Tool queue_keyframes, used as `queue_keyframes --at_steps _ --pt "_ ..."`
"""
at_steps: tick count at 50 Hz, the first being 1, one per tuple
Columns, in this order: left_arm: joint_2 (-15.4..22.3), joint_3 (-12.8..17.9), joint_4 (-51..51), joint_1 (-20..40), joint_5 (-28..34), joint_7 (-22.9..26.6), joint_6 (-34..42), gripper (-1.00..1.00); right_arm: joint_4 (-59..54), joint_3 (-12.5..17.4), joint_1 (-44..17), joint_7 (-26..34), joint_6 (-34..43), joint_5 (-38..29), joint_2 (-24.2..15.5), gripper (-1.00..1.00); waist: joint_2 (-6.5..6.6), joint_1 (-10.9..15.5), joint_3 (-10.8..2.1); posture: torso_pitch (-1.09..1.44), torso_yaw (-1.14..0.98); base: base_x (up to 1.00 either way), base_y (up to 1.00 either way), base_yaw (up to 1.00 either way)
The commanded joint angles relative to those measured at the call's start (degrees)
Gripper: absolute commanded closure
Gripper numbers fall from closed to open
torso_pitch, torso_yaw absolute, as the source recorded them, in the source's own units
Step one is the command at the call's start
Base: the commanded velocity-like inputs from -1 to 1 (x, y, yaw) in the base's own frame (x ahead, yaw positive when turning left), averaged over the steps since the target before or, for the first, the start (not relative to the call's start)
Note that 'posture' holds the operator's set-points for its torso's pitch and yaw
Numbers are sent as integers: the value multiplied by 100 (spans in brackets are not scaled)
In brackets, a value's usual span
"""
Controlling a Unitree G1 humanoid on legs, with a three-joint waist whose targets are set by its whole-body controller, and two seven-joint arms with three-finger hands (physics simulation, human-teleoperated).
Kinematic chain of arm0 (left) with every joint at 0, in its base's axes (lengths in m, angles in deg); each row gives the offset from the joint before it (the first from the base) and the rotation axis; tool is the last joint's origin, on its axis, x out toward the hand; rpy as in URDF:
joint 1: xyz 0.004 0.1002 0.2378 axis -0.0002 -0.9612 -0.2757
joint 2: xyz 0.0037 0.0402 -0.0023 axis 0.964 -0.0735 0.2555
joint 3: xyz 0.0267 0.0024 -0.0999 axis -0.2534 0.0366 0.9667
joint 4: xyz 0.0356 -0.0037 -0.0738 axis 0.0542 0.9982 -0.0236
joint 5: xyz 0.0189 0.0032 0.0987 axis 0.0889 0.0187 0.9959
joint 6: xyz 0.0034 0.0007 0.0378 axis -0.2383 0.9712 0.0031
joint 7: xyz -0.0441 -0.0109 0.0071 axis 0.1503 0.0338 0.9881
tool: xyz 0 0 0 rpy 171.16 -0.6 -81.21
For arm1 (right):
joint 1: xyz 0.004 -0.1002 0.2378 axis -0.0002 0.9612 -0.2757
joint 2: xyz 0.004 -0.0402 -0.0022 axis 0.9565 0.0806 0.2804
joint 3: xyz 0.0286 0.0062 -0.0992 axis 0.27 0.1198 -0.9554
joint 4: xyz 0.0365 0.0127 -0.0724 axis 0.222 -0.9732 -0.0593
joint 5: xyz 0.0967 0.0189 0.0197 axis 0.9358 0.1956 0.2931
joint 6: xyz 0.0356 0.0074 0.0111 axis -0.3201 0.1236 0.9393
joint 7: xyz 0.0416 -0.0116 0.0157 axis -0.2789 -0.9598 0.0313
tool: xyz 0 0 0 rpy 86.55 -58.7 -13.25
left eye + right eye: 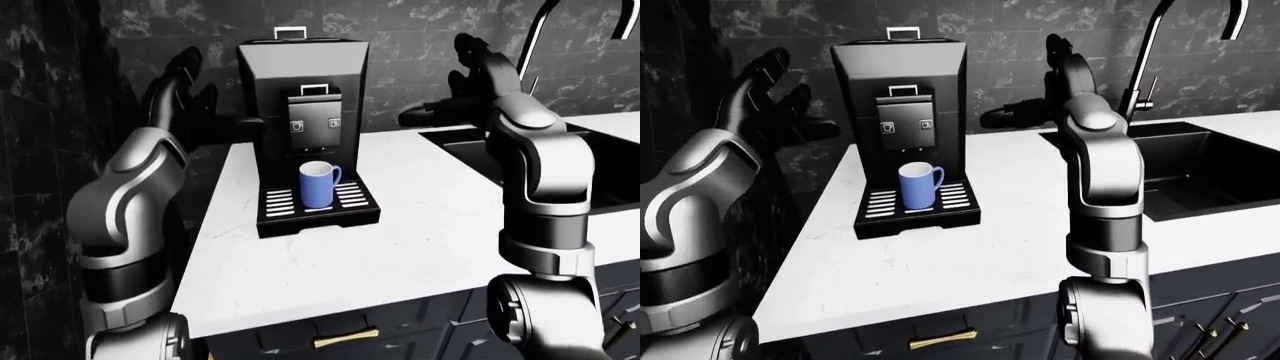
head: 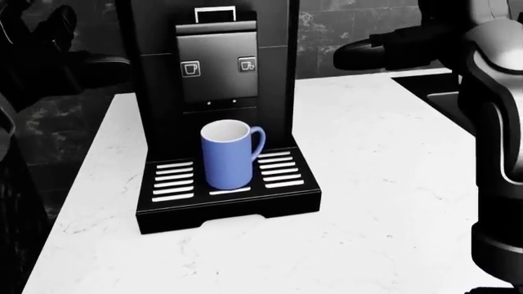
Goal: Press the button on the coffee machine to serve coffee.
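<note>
The tall black coffee machine (image 2: 214,73) stands on the white marble counter (image 2: 384,184), with its two small square buttons (image 2: 218,67) above the blue ceramic mug (image 2: 230,154) on the slotted drip tray (image 2: 229,184). Your left hand (image 1: 768,94) and right hand (image 1: 1060,79) are raised on each side of the machine, fingers spread wide, well apart from the buttons.

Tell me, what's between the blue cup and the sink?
Only bare white counter lies between the blue cup and the sink, besides the machine's black drip tray edge. The right-eye view shows it best.
</note>
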Motion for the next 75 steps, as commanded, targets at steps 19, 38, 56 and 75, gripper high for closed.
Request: queue_keyframes --at_steps 19,38,56,75 --pt "132 368 -1809 -249 -1406 -317 1121 -100 25 21 -388 12 -150 -34 -102 -100 22 14 -62 -42 0 0 0 0" --pt "119 381 -3121 -796 -3065 -1069 1538 -100 83 44 -213 -4 -236 -37 -30 -100 39 35 -46 -42 0 0 0 0" --pt "454 211 -3718 -1118 -4410 -1470 1477 -100 65 37 -131 -60 -308 8 19 -100 68 71 -44 -42 0 0 0 0" --pt "329 78 -3755 -1199 -4229 -1219 1556 -100 4 24 -165 -48 -330 20 4 -100 64 93 -49 -42 0 0 0 0"
